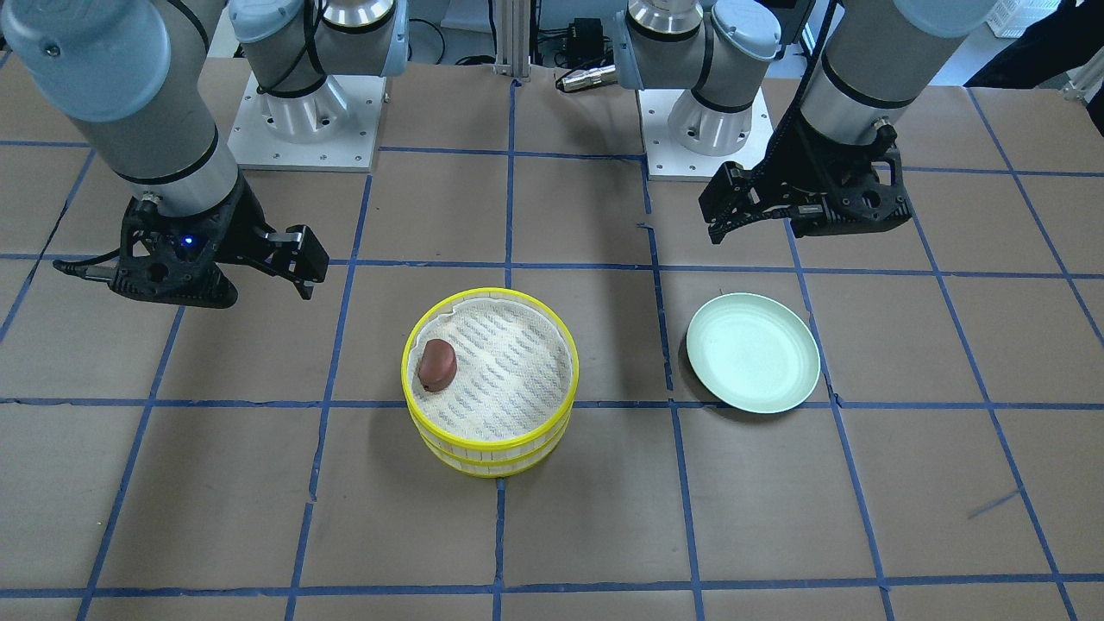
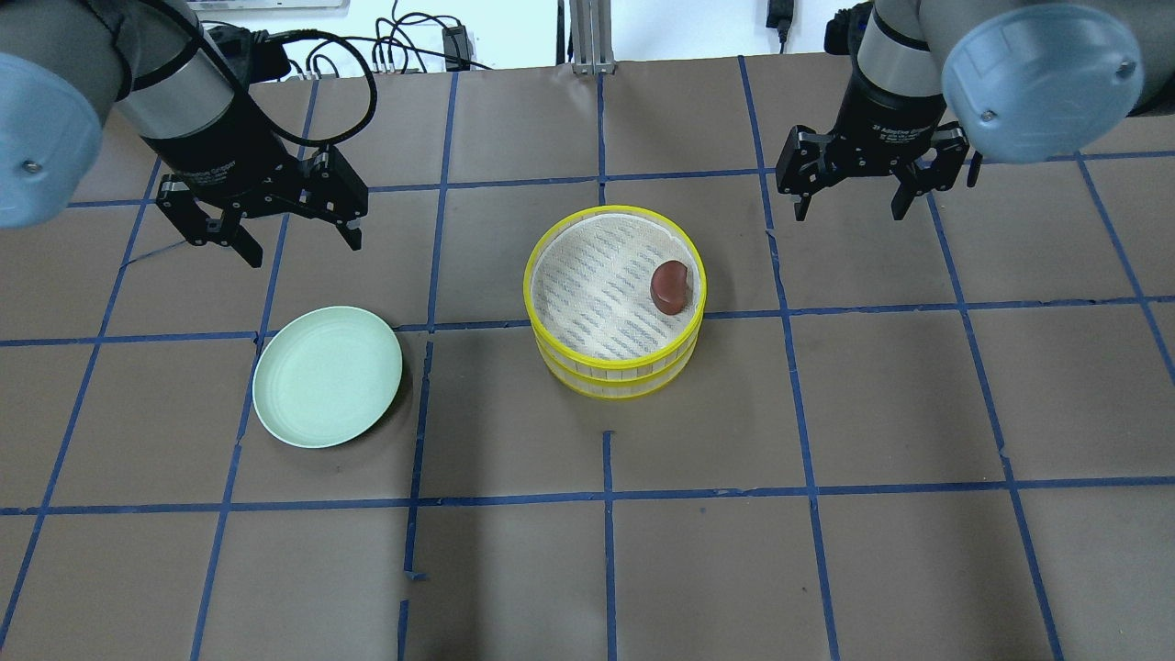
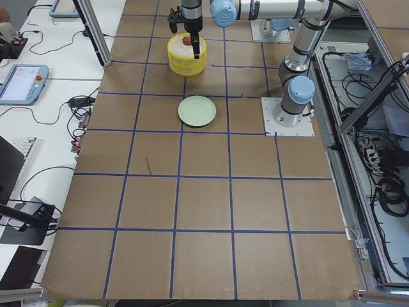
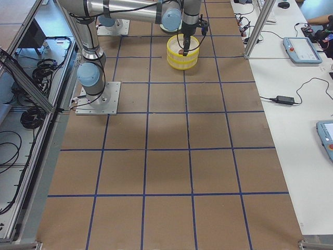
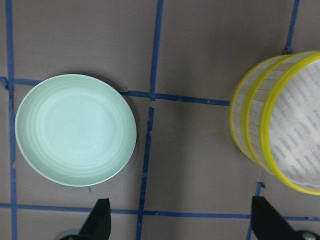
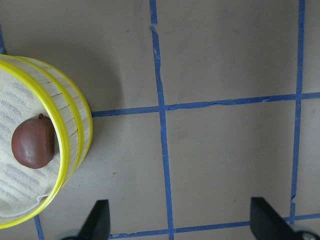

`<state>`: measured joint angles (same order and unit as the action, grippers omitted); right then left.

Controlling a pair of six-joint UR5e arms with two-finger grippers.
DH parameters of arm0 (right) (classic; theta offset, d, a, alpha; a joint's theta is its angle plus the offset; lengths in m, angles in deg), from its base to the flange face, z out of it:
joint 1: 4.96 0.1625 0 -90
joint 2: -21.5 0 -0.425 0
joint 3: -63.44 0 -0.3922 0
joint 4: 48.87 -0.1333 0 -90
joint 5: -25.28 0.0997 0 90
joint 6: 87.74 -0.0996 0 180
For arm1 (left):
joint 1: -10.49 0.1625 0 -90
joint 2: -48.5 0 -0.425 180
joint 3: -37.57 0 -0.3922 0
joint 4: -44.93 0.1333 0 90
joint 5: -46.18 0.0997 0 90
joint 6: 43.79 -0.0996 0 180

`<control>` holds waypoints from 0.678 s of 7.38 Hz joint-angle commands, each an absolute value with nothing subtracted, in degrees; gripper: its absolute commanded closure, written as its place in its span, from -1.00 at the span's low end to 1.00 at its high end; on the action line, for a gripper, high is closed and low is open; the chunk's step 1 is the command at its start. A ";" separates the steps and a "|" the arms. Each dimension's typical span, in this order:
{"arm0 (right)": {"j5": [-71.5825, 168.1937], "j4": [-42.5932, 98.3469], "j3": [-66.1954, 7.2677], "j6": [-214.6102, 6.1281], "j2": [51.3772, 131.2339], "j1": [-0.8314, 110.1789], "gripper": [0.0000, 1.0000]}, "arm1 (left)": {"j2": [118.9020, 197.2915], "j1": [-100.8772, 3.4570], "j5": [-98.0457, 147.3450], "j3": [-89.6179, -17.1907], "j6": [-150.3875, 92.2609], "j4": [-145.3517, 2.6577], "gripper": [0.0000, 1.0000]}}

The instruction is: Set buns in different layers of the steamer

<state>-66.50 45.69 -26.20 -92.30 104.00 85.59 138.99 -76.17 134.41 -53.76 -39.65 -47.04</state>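
Resting near the middle of the desk (image 2: 826, 551), which is covered in brown paper and marked with a grid of blue tape, the steamer (image 2: 615, 212) is seen with its two layers stacked. The upper layer (image 2: 592, 285) is seated squarely on the lower layer (image 2: 617, 386), and the yellow rims are aligned. The dark reddish-brown bun (image 2: 670, 286) is located in the upper layer, on the white woven liner. It is positioned at the edge of the liner on the robot's right side, just beside the rim; contact with the rim cannot be confirmed. What the lower layer holds is hidden by the layer above it. A pale green plate (image 2: 327, 376) is laid flat on the desk on the robot's left side of the steamer, clearly apart from it. The left end effector (image 2: 301, 248) is held above the desk, roughly over the plate, with its fingers spread wide apart and pointed downward. The right end effector (image 2: 850, 213) is held above the desk beside the steamer, offset to the robot's right. Its fingers are likewise spread wide apart. No object is touched by either end effector.
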 commanded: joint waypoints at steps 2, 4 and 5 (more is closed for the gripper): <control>-63.50 42.74 -25.77 -92.49 106.91 85.66 -0.99 | 138.94 -76.00 134.51 -53.93 -39.66 -47.09 -1.00; -64.19 40.26 -25.50 -92.49 109.73 85.31 -0.99 | 138.94 -76.00 134.51 -53.93 -39.66 -47.00 -1.00; -64.97 41.12 -26.37 -91.88 110.52 84.78 -0.99 | 138.85 -76.00 134.51 -54.10 -39.66 -47.09 -1.00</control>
<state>-64.32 41.06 -25.83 -92.33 109.28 85.21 138.91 -76.00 134.51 -53.99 -39.66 -47.03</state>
